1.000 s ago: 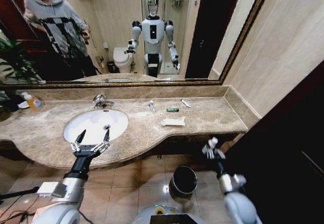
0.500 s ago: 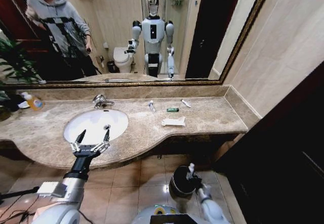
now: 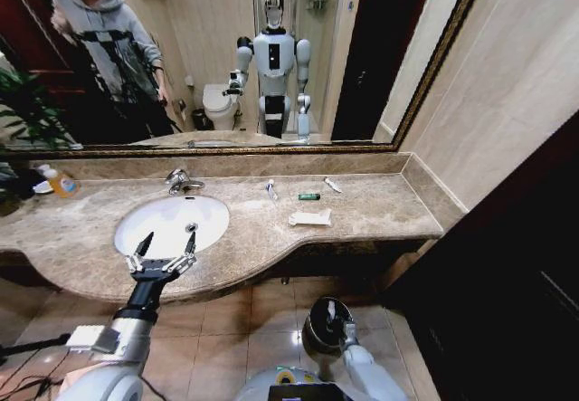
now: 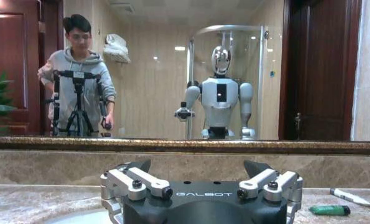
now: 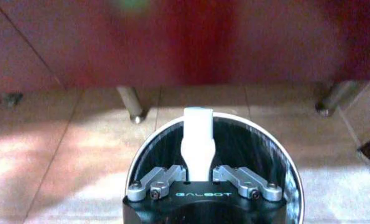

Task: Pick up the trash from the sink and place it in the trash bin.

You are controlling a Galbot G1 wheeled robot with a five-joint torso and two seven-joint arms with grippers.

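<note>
- Drop-off step: the right gripper (image 5: 198, 173) hangs right over the trash bin (image 5: 278, 149) on the floor below the counter's front edge, fingers pinching a small white tube or bottle.
- My read: the next move is simply to part the fingers while centred over the black mouth; nothing blocks the drop.
- The left gripper (image 3: 163, 253) hovers at the sink (image 3: 217, 213) front rim, fingers spread, empty.
- More trash waits mid-counter: flat white packet (image 3: 310, 217), green tube (image 3: 308, 196).
- Soap bottle (image 3: 58, 181) sits at the counter's left back edge, out of the way.
</note>
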